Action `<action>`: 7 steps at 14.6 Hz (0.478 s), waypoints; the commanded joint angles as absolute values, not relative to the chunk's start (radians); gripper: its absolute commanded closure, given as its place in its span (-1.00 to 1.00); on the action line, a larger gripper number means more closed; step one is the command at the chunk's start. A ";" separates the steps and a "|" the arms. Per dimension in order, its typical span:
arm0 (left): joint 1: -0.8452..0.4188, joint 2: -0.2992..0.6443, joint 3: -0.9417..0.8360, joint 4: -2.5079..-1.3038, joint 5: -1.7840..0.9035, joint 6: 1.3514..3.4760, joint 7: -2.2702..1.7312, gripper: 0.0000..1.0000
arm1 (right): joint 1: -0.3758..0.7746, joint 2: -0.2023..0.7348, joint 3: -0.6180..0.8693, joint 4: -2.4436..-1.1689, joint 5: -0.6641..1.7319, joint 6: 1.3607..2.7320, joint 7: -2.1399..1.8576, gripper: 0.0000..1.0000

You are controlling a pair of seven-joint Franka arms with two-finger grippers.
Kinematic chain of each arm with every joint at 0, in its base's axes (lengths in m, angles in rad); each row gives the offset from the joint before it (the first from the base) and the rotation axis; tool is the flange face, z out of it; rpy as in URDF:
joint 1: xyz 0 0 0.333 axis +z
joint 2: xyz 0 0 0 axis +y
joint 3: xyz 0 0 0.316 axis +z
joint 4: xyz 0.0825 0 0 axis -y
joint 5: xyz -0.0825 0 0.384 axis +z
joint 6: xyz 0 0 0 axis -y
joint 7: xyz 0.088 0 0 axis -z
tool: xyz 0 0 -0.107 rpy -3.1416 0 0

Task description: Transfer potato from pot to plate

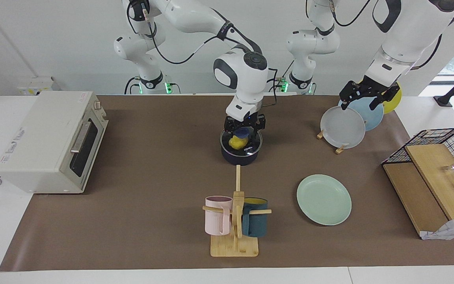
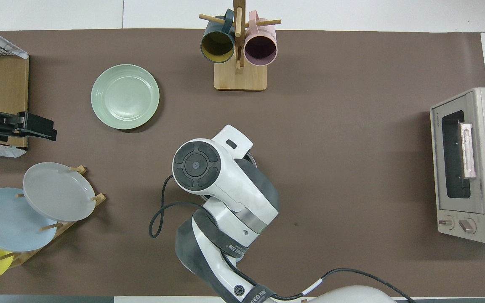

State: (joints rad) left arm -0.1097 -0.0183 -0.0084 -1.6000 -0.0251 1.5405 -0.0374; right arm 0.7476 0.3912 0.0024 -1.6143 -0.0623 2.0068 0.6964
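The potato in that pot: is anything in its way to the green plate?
Nothing visible. Bare mat lies between the pot holding the potato and the plate. The mug rack stands off that path. The right end effector is at the pot's mouth.

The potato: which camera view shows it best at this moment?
The facing view. There the potato shows as a yellow lump inside the pot, with the right gripper down at the pot's mouth over it. In the overhead view the right arm covers the potato completely, and only a sliver of the pot's rim shows.
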 commanded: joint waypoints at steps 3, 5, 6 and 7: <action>-0.103 -0.028 -0.012 -1.606 -0.009 1.531 -0.044 -1.00 | 0.750 0.364 0.000 -1.646 -0.078 2.013 0.703 -0.24; -0.103 -0.028 -0.012 -1.606 -0.009 1.531 -0.044 -1.00 | 0.750 0.362 0.000 -1.643 -0.078 2.003 0.701 0.29; -0.103 -0.028 -0.012 -1.606 -0.009 1.531 -0.044 -1.00 | 0.749 0.361 0.000 -1.640 -0.078 1.997 0.700 0.54; -0.103 -0.028 -0.012 -1.606 -0.009 1.531 -0.044 -1.00 | 0.747 0.356 0.000 -1.637 -0.078 1.991 0.699 0.74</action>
State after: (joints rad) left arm -0.1097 -0.0183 -0.0084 -1.6000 -0.0251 1.5405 -0.0374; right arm 0.7480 0.3872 0.0008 -1.6192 -0.0667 2.0005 0.6964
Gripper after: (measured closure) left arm 0.000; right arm 0.401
